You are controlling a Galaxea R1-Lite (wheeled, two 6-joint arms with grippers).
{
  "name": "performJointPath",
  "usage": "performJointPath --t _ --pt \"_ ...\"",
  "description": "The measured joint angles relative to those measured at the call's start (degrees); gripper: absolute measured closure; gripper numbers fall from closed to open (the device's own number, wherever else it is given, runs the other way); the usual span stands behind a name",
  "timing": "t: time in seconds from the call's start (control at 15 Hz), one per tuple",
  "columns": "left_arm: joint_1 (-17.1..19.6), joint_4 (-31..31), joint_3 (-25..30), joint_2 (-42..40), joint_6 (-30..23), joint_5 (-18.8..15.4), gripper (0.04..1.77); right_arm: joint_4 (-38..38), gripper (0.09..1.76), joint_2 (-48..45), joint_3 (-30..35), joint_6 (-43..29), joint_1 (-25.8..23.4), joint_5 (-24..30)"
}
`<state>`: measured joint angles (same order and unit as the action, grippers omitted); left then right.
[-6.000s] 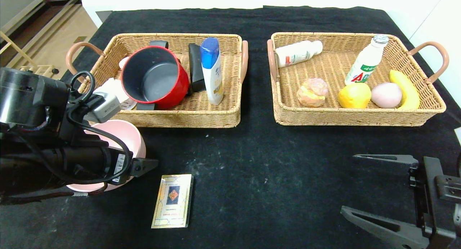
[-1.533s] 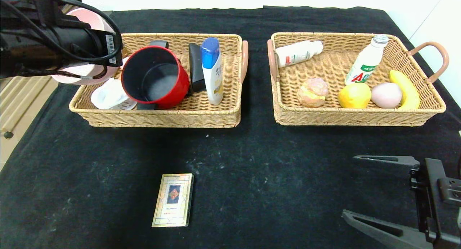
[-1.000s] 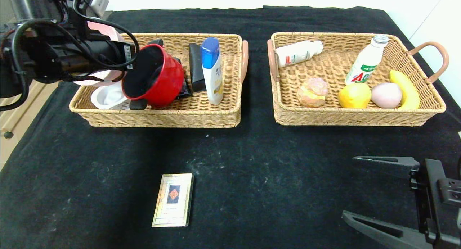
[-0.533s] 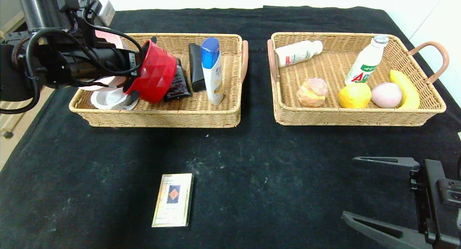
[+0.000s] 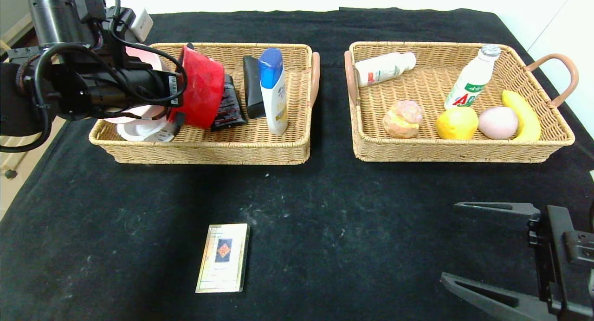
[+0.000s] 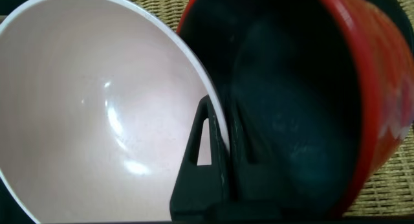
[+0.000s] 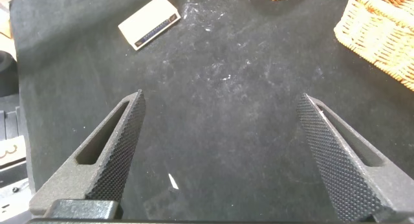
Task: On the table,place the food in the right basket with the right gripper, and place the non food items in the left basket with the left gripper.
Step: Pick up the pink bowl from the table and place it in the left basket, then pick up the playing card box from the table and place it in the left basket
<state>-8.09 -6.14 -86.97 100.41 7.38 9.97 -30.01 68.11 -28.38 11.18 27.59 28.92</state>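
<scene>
Over the left basket [image 5: 209, 149], the left claw [image 5: 172, 100] pinches the pink bowl's [image 6: 97, 114] rim, pressing against the tipped red pot [image 5: 202, 91]. Near the basket's front, a card box [image 5: 222, 258] lies on the bench [image 5: 325, 228]. Right claw [image 7: 220, 153] gapes wide, empty.

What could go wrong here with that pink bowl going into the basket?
The left gripper, clamped on the pink bowl rim, presses it against the red pot, which is tipped on its side in the left basket. The pot could roll onto the shampoo bottle, and the bowl may land tilted on the white cup.
</scene>
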Motion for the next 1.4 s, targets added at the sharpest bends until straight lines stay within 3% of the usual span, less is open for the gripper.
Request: performJointPath --t 0.27,0.53,1.0,1.4 --pt "0.0 0.1 0.3 -0.7 -0.4 -0.5 0.97 0.0 0.14 0.0 0.0 0.0 0.1 0.0" --pt "-0.3 0.5 1.6 -2.9 -0.4 -0.6 0.62 0.1 0.14 0.1 0.2 0.0 0.3 0.0" --pt "-1.5 3.1 7.7 -11.0 -0.3 -0.4 0.32 0.1 0.14 0.2 0.2 0.0 0.5 0.0" --pt "-3.0 3.3 18.3 -18.9 -0.4 -0.1 0.20 0.1 0.14 0.2 0.4 0.0 1.0 0.0"
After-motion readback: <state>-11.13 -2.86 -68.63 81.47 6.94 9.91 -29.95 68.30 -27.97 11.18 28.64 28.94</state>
